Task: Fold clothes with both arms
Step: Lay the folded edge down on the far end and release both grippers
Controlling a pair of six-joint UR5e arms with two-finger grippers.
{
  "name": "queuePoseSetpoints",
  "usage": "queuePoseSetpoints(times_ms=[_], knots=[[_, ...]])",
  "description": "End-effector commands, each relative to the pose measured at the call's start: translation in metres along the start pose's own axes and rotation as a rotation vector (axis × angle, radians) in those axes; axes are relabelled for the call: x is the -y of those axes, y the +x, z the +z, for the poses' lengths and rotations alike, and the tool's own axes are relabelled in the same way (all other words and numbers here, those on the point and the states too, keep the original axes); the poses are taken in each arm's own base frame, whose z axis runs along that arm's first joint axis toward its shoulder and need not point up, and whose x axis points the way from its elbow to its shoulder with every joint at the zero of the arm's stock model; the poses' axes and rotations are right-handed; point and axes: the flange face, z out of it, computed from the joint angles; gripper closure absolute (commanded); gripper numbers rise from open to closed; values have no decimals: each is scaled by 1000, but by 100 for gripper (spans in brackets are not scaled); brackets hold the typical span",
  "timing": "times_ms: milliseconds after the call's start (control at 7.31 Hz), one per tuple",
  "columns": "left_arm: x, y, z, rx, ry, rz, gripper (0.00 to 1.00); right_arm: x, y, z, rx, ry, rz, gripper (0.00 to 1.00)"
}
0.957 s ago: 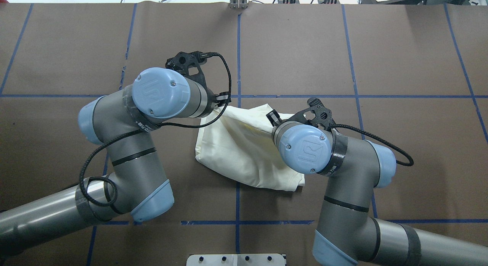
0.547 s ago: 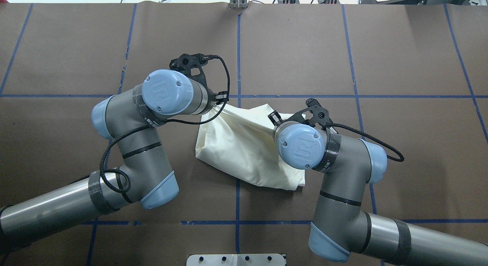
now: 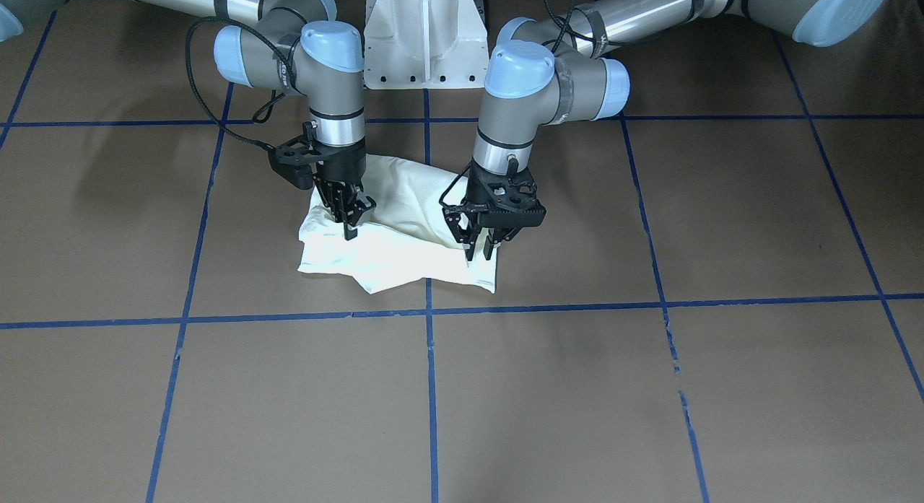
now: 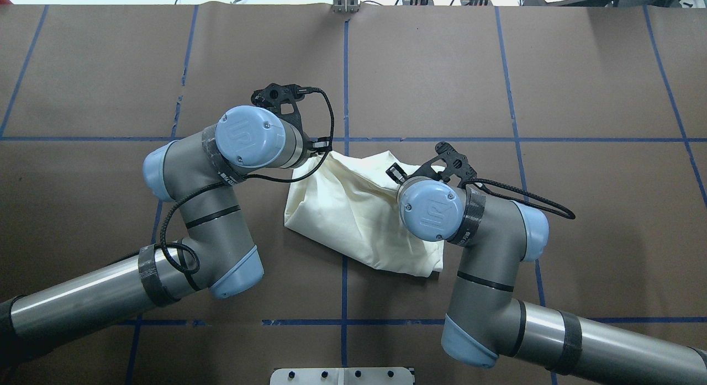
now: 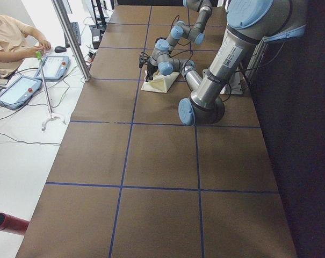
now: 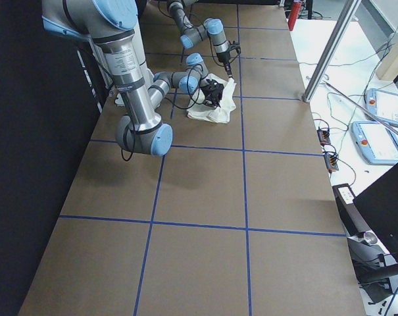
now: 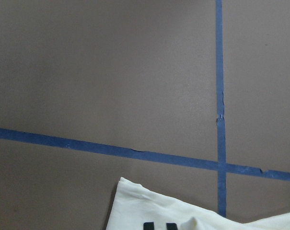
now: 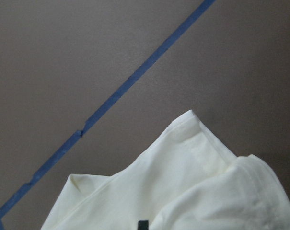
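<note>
Near the table's [image 4: 442,70] middle, in front of the robot's base, the cream shirt [image 4: 353,208] sits bunched and partly folded. Only plain fabric shows from above, and it lies across a blue tape line [image 4: 345,70]. Both arms bend down over it. The left gripper [image 3: 479,254] is opening its jaws to let go of the cloth at the shirt's end on the robot's left. The right gripper [image 3: 351,230] is letting go of the cloth at the other end. In the side views the fabric slopes up toward the fingers like a small tent, with its lower edges on the table. The left wrist view shows a shirt corner beside a tape crossing. The right wrist view shows creased folds and a hem over the brown surface.
</note>
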Motion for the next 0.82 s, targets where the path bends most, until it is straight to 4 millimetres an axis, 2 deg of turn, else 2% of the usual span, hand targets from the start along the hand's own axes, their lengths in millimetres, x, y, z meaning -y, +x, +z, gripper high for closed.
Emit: queuePoseSetpoints(times_ms=[0, 137, 273, 410, 547, 684], knots=[[4, 0, -20, -55, -20, 142, 0, 8, -18, -28, 19, -92, -135, 0], [21, -17, -30, -72, -52, 213, 0, 9, -20, -39, 41, -102, -229, 0], [26, -33, -32, -89, -45, 251, 0, -9, -13, -38, 39, -110, -312, 0], [26, -37, -32, -97, -40, 251, 0, -22, -5, -35, 35, -107, -382, 0], [25, -37, -32, -100, -47, 252, 0, -39, -4, -23, 42, -37, -513, 0], [26, -37, -32, -99, -46, 251, 0, -44, -5, -5, 16, -2, -580, 0]])
